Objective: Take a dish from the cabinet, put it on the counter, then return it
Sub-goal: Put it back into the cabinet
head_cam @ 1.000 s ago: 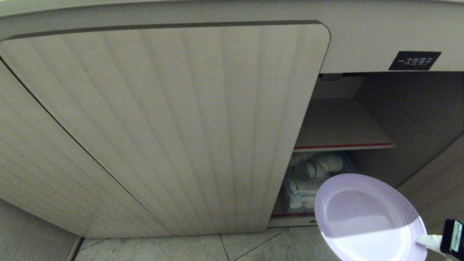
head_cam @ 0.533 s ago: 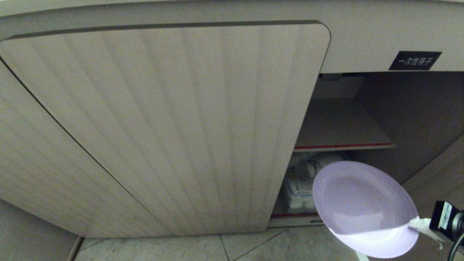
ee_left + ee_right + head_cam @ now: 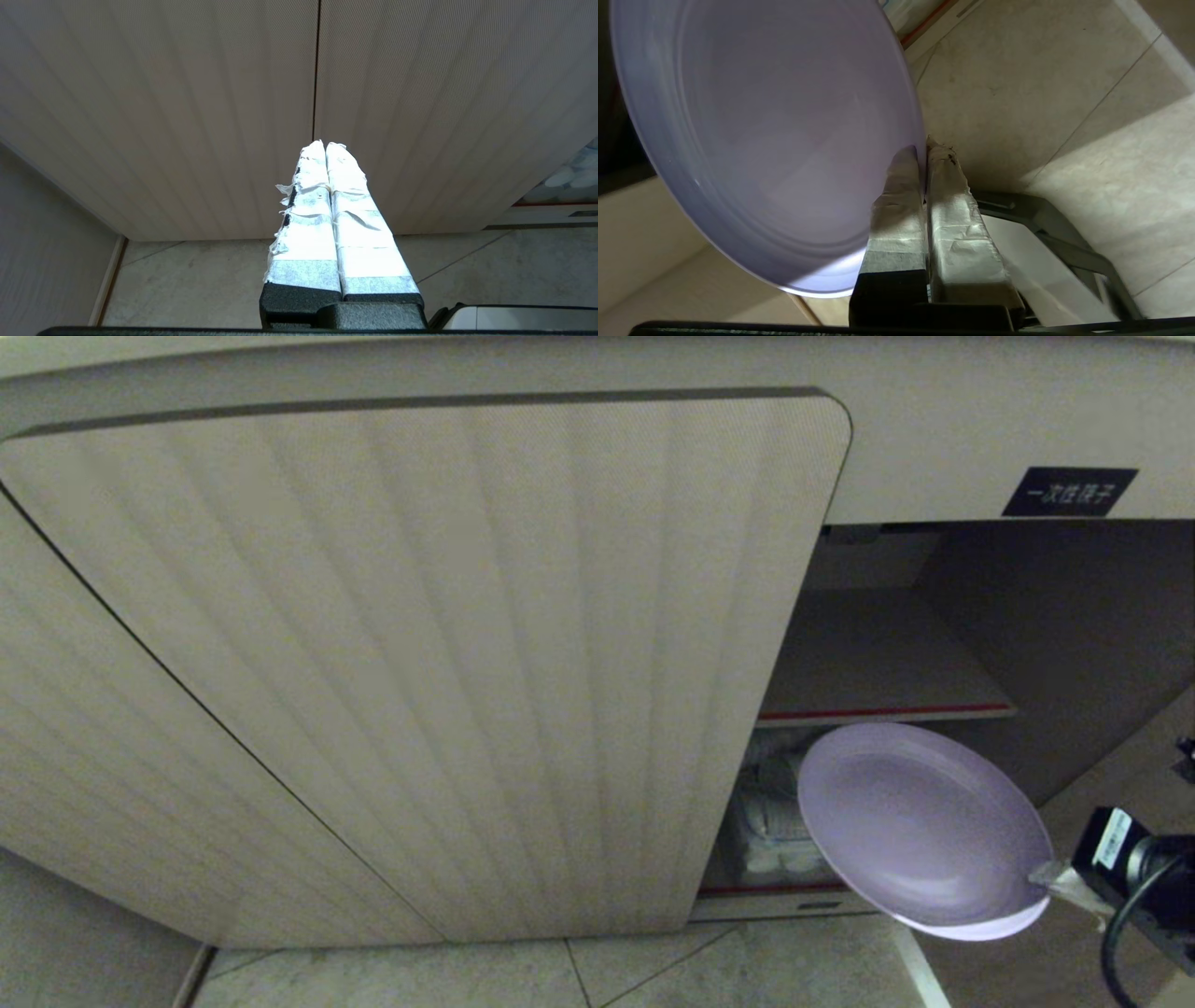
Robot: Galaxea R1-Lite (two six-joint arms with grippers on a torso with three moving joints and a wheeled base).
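The dish [image 3: 920, 826] is clamped by the right end effector [image 3: 923, 151]; its pinched rim shows only at the wrist.

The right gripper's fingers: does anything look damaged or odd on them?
Yes. The tape on the right gripper fingers is frayed and torn at the tips. They pinch only the rim of the dish, which hangs tilted.

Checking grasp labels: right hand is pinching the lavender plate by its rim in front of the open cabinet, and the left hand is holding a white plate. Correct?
Not quite. The left hand holds nothing: the left wrist view shows its taped fingers pressed together, empty, facing the ribbed door. The rest stands: the right hand pinches the lavender plate by its rim in front of the open cabinet.
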